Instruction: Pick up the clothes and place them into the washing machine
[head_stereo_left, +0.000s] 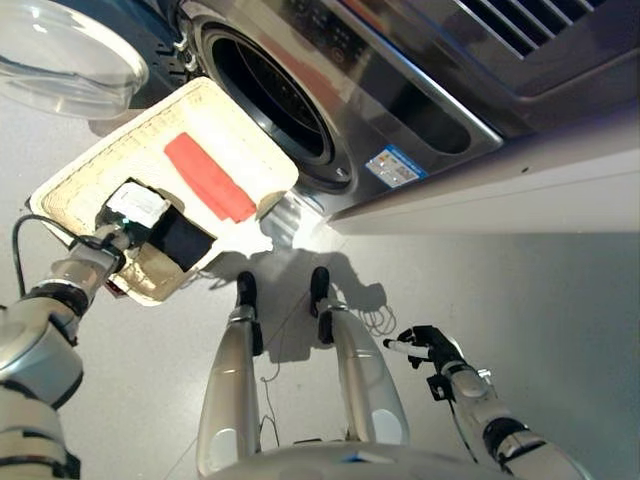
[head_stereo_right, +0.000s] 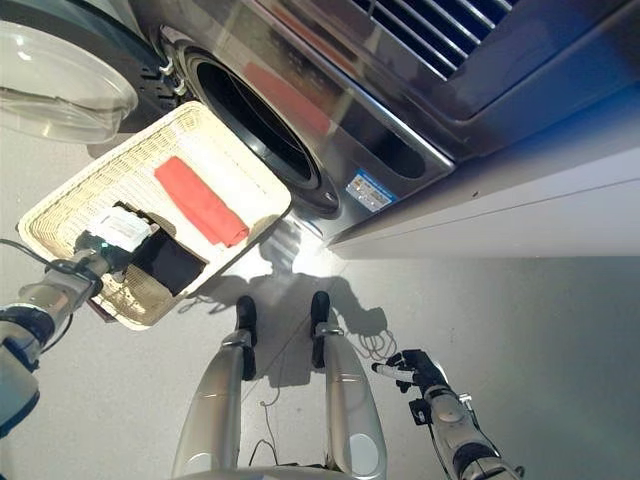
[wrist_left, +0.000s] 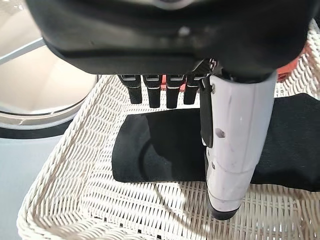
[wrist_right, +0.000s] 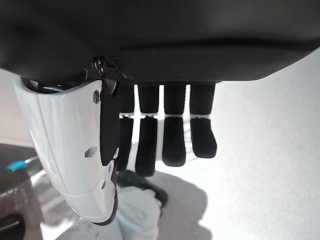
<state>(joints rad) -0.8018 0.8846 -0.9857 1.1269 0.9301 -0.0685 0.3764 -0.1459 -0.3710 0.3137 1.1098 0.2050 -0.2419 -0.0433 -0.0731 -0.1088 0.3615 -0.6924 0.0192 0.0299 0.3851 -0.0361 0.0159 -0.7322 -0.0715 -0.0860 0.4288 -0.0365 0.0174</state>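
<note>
Laundry area, front-loading washing machine (head_stereo_left: 330, 90) with open glass door (head_stereo_left: 60, 55), wicker laundry basket (head_stereo_right: 70, 215), plain grey floor (head_stereo_left: 520, 290)

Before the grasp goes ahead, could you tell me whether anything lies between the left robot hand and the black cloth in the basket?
Nothing visible does. The left robot hand hovers over the black cloth in the basket, fingers open above it, with no object between.

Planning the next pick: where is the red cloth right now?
The red cloth lies in the wicker basket on the robot's left, beside the black cloth, just before the washing machine's open drum.
</note>
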